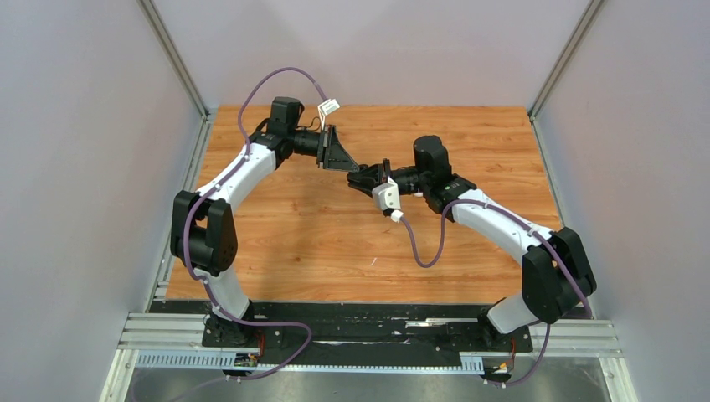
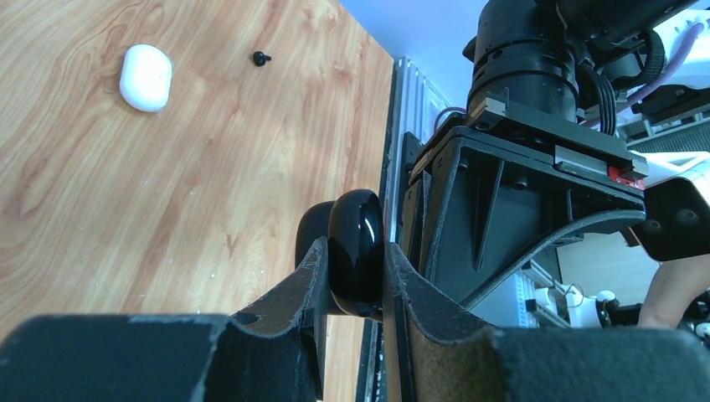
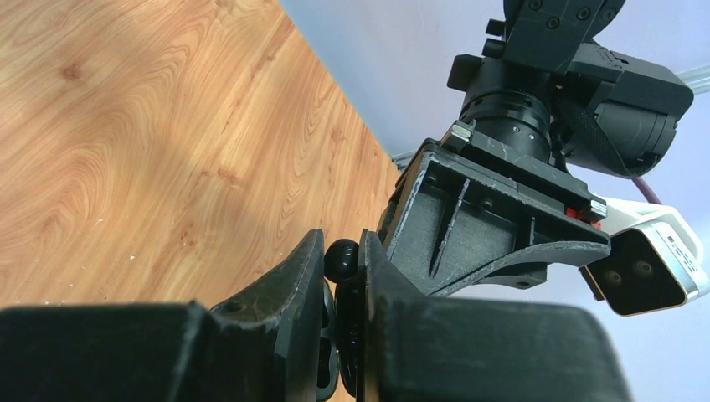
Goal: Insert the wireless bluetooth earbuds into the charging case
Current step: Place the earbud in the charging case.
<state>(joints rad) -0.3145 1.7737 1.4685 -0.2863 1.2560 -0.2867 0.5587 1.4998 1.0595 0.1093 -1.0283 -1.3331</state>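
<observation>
The left gripper is clamped on a glossy black charging case above the table. Beyond it, a closed white case lies near a loose black earbud, not touching.

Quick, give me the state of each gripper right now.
Left gripper: closed, holding the black charging case.
Right gripper: closed, holding a black earbud.

The shiny, round black case stands on its edge, pinched in the left gripper. A tiny black bud is pinched in the right gripper. The white case lies closed on the table. A second black bud lies near it.
</observation>
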